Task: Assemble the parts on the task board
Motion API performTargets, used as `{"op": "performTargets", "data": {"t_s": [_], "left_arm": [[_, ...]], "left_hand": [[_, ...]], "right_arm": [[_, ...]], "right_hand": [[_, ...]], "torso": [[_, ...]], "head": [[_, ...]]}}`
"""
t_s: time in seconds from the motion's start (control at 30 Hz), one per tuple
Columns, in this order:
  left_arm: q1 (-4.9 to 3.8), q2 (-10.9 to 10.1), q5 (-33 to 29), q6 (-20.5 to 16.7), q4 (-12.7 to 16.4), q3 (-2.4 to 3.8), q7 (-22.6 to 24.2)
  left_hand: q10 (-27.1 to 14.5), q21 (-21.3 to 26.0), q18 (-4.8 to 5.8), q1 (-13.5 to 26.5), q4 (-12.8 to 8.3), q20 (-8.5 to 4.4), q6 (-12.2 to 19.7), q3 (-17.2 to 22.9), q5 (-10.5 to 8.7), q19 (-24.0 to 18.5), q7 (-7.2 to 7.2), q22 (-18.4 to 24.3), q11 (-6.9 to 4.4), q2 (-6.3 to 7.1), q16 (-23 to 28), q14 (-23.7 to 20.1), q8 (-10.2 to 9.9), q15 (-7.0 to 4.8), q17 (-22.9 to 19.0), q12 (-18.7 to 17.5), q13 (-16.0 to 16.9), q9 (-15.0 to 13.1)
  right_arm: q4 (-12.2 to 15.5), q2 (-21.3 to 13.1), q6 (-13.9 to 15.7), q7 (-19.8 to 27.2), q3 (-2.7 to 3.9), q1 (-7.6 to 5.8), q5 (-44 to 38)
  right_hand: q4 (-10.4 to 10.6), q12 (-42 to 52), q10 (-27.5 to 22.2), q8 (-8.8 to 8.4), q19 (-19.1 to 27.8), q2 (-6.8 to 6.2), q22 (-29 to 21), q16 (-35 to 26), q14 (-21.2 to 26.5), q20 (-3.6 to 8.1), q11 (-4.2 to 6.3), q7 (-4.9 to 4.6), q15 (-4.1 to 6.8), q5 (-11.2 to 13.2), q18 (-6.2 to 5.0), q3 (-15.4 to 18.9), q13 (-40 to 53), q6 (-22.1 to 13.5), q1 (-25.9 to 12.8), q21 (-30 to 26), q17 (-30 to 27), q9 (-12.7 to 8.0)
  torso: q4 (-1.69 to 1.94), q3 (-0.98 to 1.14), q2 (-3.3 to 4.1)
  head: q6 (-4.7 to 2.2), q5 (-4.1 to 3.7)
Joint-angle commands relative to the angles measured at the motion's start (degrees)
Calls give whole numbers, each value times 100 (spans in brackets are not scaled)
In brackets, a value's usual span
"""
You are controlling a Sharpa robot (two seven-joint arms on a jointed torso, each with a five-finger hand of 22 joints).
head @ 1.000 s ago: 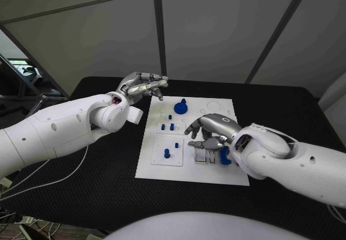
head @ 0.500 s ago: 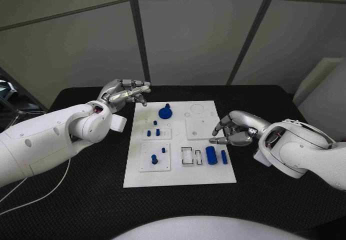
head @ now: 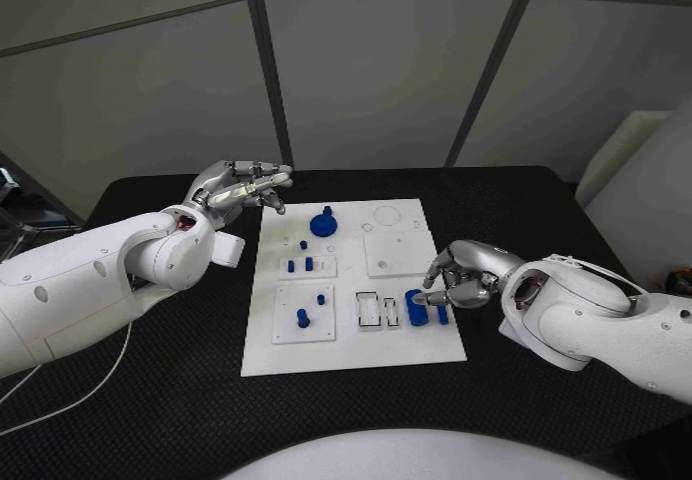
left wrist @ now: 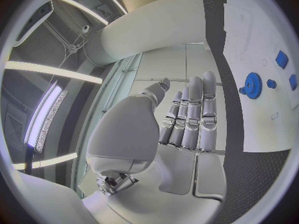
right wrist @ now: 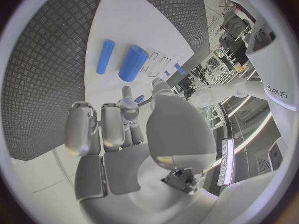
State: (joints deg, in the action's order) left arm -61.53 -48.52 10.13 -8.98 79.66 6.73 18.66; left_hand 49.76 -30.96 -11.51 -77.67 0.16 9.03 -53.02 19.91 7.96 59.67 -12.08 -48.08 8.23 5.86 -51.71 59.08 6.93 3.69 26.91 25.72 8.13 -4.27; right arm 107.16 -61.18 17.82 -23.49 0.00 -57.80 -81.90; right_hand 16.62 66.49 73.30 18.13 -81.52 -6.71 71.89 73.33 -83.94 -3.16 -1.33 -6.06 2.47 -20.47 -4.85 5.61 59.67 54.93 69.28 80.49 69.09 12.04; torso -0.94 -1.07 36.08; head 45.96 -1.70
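The board (head: 353, 345) lies in the middle of the table (head: 173, 400). On it are a blue gear (head: 323, 224) near its far left corner, small pegs (head: 299, 265) below that, and a thick cylinder (head: 417, 307) with a thin rod (head: 441, 314) beside it near the right edge.

The right hand (head: 464, 275) hovers at the board's right edge, just over the cylinder, fingers curled in but holding nothing. The left hand (head: 242, 184) hangs off the board's far left corner, fingers together and extended, empty.

The step in hand looks like a reach for the cylinder or rod. Next, the right hand would need to lower, close round one piece and carry it to its slot.
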Motion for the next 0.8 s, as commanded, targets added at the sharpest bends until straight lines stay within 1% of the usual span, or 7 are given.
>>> {"op": "performTargets", "data": {"t_s": [0.03, 0.2, 0.23, 0.37, 0.5, 0.67, 0.8], "left_arm": [[-7, -11, -23, 31, 20, 3, 78], [-6, -19, -23, 41, 28, 3, 79], [-6, -21, -23, 43, 28, 3, 79], [-6, -24, -23, 51, 25, 3, 79], [-6, -23, -23, 58, 27, 3, 78], [-6, -23, -23, 64, 24, 3, 73], [-6, -20, -23, 75, 23, 3, 68]], "left_hand": [[-33, 24, 108, 38, 6, 21, 26, -28, 1, -10, 22, 8, 1, -31, 31, -35, 37, 8, -5, 20, 1, -6], [-33, 27, 108, 41, 8, 21, 24, -33, 1, -9, 24, 10, -1, -33, 31, -34, 41, 7, -7, 26, 1, -7], [-33, 27, 108, 41, 8, 21, 24, -33, 1, -9, 24, 10, -1, -33, 31, -34, 41, 7, -7, 26, 1, -7], [-33, 27, 108, 41, 8, 21, 24, -33, 1, -9, 24, 10, -1, -33, 31, -34, 41, 7, -7, 26, 1, -7], [-33, 27, 108, 41, 8, 21, 24, -33, 1, -9, 24, 10, -1, -33, 31, -34, 41, 7, -7, 26, 1, -7], [-33, 27, 108, 41, 8, 21, 24, -33, 1, -9, 24, 10, -1, -33, 31, -34, 41, 7, -7, 26, 1, -7], [-33, 27, 108, 41, 8, 21, 24, -33, 1, -9, 24, 10, -1, -33, 31, -34, 41, 7, -7, 26, 1, -7]], "right_arm": [[-30, 52, -116, -448, -2, 87, -336], [-89, 131, -149, -588, -3, 181, -367], [-100, 145, -152, -626, -3, 195, -388], [-118, 181, -198, -706, -3, 219, -443], [-132, 217, -248, -744, -3, 233, -473], [-167, 298, -269, -751, -3, 262, -487], [-212, 367, -276, -749, -3, 282, -490]], "right_hand": [[3, 13, 18, 41, -44, 24, 8, 23, -276, -15, -14, -5, 33, 39, 112, 46, 6, -48, 27, 28, 7, 10], [8, -3, 4, 67, -43, 45, 14, 26, -272, -18, -16, -6, 30, 38, 113, 95, 12, -65, 0, 33, 9, 30], [10, -1, 5, 78, -43, 57, 17, 30, -271, -19, -16, -5, 30, 35, 113, 108, 24, -68, -11, 35, 14, 37], [11, -7, 0, 107, -44, 87, 28, 33, -268, -20, -15, -3, 30, 26, 115, 145, 39, -73, -42, 42, 17, 58], [13, -14, -4, 129, -43, 107, 30, 32, -265, -21, -14, -1, 30, 23, 115, 173, 48, -77, -70, 44, 16, 73], [15, -21, -7, 159, -42, 139, 37, 33, -262, -21, -12, 2, 31, 14, 115, 211, 65, -84, -116, 48, 18, 94], [15, -25, -7, 174, -41, 159, 40, 34, -261, -21, -12, 3, 31, 5, 115, 227, 75, -88, -137, 50, 19, 104]], "torso": [[11, -7, 1], [7, -2, 4], [-1, 1, 1], [-6, 3, 0], [2, 5, 3], [-3, 6, 0], [0, 5, 3]], "head": [[12, -3], [30, 1], [42, 10], [47, 13], [60, 7], [63, 19], [70, 21]]}}
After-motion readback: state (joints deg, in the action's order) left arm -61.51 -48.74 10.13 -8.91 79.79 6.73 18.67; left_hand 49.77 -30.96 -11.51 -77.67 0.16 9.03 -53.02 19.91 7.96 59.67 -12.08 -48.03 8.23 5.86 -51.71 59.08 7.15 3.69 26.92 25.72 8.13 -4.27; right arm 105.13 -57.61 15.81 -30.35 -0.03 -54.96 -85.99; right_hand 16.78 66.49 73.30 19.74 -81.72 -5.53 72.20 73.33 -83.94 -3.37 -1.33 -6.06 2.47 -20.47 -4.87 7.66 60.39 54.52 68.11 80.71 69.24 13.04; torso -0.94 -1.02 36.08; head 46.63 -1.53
